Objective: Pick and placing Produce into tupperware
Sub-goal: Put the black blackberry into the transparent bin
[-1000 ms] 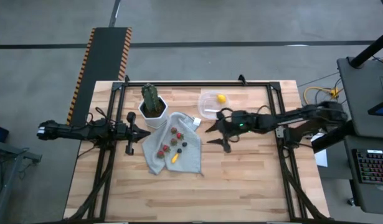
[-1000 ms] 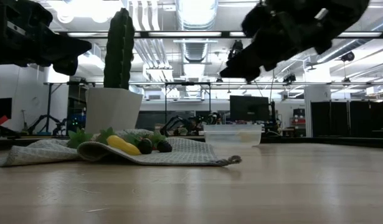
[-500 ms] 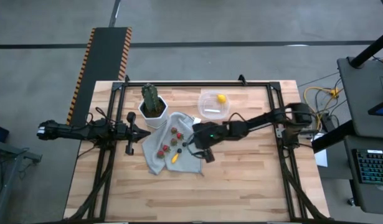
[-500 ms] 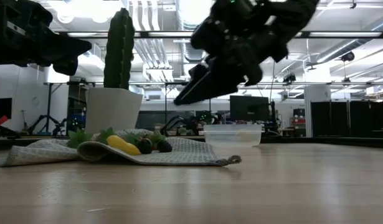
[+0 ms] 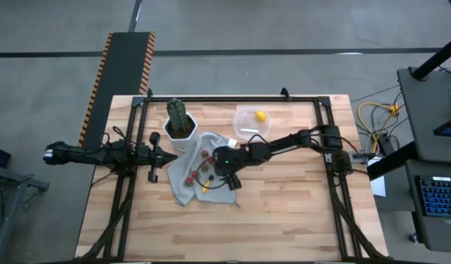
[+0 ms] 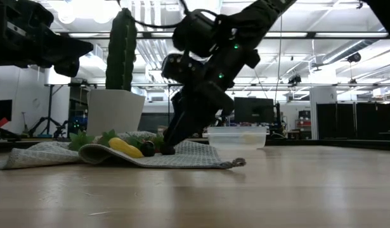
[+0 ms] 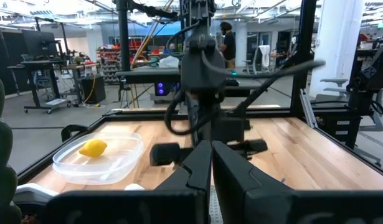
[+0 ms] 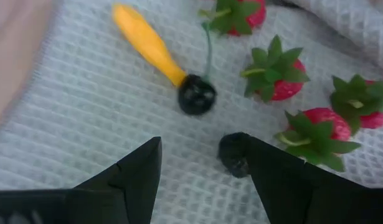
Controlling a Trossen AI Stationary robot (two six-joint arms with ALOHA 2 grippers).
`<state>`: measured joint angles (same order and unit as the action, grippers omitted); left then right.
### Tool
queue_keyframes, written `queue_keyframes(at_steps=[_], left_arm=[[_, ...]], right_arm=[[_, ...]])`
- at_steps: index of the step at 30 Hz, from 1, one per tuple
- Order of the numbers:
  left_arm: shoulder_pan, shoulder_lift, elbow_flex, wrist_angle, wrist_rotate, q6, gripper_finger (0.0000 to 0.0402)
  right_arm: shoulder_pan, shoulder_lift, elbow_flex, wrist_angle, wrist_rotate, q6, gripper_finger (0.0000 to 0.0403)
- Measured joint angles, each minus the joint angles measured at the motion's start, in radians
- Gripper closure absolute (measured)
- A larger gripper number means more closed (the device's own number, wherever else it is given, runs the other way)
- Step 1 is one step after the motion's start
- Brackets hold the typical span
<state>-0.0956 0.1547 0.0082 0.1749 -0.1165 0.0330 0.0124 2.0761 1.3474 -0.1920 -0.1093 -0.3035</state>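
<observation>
My right gripper (image 8: 200, 171), fingers spread, hangs over the cloth (image 8: 85, 137); a dark berry (image 8: 233, 154) lies beside one finger, strawberries (image 8: 275, 78) beyond it.

Colours only, landmark = grey waffle-weave cloth (image 8: 85, 137). On it: red strawberries with green leafy tops (image 8: 279, 79), two glossy black berries (image 8: 197, 95), one yellow-orange elongated piece (image 8: 147, 42). Beside the cloth: green ribbed cactus (image 5: 178, 114) in white pot (image 5: 182, 136). Past it: clear rounded-square plastic tub (image 5: 251, 123), yellow lemon (image 5: 261, 116) inside. Light wood-plank bench (image 5: 284, 213), black frame. Right gripper (image 8: 203, 165) matte black. Off the bench: black ramp with orange-black hazard stripes (image 5: 126, 70).
</observation>
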Motion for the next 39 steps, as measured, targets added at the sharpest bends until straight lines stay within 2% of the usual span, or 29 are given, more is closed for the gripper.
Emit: queue_keyframes(at_steps=[7,27,39], left_arm=[[0.000,0.003,0.000,-0.001,0.000,0.000,0.0402],[0.000,0.002,0.000,0.000,0.000,0.000,0.0402],[0.000,0.005,0.000,0.000,0.000,0.000,0.0402]], right_arm=[[-0.018,0.026,0.054,-0.068,0.018,-0.005,0.0177],[-0.038,0.020,0.045,-0.034,0.013,-0.011,0.0177],[-0.037,0.020,0.040,-0.026,-0.028,-0.004,0.0177]])
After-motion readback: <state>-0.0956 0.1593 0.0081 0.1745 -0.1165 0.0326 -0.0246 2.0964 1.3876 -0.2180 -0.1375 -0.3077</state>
